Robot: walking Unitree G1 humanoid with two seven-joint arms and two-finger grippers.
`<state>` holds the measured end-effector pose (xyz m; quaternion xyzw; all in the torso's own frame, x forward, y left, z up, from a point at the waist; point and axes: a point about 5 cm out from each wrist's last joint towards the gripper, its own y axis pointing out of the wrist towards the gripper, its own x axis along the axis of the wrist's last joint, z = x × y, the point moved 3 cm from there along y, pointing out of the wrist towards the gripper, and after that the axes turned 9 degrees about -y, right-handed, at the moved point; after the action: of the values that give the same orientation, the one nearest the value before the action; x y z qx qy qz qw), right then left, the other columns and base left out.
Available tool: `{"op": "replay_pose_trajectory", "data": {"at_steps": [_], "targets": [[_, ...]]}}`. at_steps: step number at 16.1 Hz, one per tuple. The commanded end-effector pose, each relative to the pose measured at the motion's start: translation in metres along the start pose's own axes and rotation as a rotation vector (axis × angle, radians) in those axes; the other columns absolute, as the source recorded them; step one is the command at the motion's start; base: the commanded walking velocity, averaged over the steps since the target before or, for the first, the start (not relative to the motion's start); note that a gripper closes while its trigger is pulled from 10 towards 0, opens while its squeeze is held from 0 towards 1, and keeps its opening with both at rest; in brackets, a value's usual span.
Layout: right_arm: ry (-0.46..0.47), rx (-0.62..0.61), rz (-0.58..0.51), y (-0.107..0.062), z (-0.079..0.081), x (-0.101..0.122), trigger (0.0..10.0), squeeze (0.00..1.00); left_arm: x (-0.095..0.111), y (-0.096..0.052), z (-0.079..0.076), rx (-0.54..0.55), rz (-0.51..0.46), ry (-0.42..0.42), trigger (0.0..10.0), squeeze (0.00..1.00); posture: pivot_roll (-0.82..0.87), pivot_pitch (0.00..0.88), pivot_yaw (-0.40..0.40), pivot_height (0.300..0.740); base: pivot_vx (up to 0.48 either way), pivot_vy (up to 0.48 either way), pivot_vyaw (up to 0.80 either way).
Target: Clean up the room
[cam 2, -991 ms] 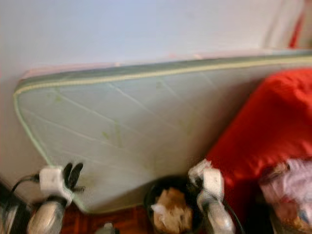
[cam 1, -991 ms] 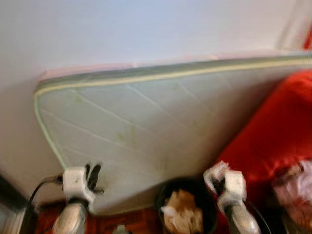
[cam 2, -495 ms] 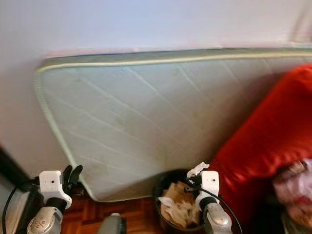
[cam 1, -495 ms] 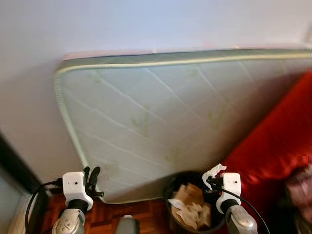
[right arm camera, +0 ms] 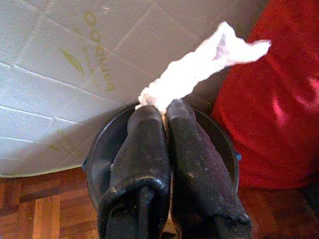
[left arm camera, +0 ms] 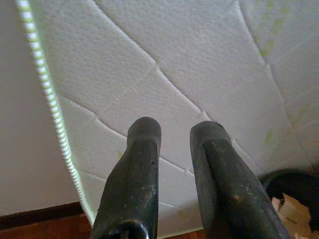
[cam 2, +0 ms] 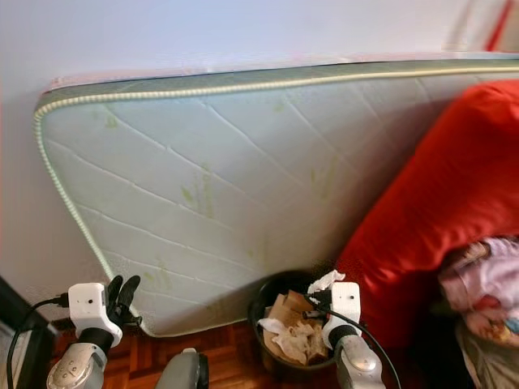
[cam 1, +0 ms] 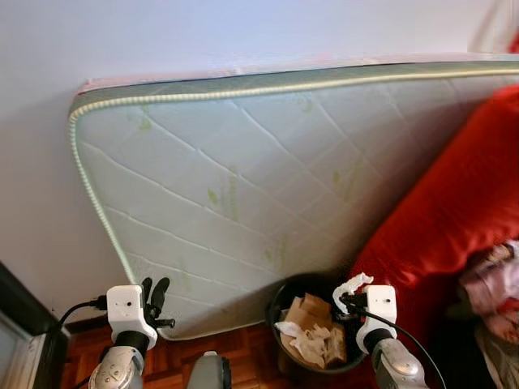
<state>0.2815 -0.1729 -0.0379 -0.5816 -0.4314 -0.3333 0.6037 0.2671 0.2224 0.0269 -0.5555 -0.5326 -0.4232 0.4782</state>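
one tissue in right gripper

A mattress leans on edge against the wall. Before it a bin stands on the floor, paper scraps inside, bedding to its right.

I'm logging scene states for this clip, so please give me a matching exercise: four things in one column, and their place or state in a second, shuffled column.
Things:
1. white crumpled tissue
2. round black waste bin
3. pale green quilted mattress
4. left end effector

Places or states:
A. leaning on its edge against the wall
B. fingers apart, holding nothing
C. pinched in the right end effector
D. on the wooden floor, holding brown and white paper scraps

Pairs: 1-C, 2-D, 3-A, 4-B
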Motion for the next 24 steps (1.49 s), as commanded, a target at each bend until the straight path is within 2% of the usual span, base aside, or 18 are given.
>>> {"op": "replay_pose_trajectory", "data": {"at_steps": [1,7,11,15,17,21,24], "targets": [[-0.012,0.013,0.005,0.001,0.001,0.001,10.0,0.0,0.001,0.002,-0.005,-0.022,0.006,-0.003,10.0,0.0,0.15,0.0,-0.042,0.623,0.0,0.0,0.0],[-0.025,0.038,0.008,0.003,0.004,0.003,10.0,0.0,0.006,0.006,-0.009,-0.028,-0.009,0.002,10.0,0.0,0.15,0.0,-0.053,0.623,0.0,0.0,0.0],[-0.053,0.061,0.011,0.005,0.01,0.005,10.0,0.0,0.015,0.008,-0.002,-0.027,-0.018,0.029,10.0,0.0,0.16,0.0,-0.054,0.623,0.0,0.0,0.0],[-0.068,0.073,0.002,0.008,0.012,0.009,10.0,0.0,0.018,0.009,-0.001,-0.034,-0.019,0.036,10.0,0.0,0.17,0.0,-0.049,0.623,0.398,0.0,0.5],[-0.047,0.068,0.014,0.008,0.012,0.008,10.0,0.0,0.019,0.009,-0.002,-0.038,-0.017,0.034,10.0,0.0,0.16,0.0,-0.044,0.623,0.412,0.0,0.0],[-0.065,0.092,0.053,0.006,0.015,0.0,10.0,0.0,0.019,0.008,-0.004,-0.047,-0.014,0.034,10.0,0.0,0.16,0.0,-0.044,0.623,0.421,0.0,0.0],[-0.061,0.091,0.051,0.009,0.017,0.003,10.0,0.0,0.02,0.007,-0.004,-0.049,-0.018,0.035,10.0,0.0,0.17,0.0,-0.05,0.623,0.425,0.0,0.0]]}}
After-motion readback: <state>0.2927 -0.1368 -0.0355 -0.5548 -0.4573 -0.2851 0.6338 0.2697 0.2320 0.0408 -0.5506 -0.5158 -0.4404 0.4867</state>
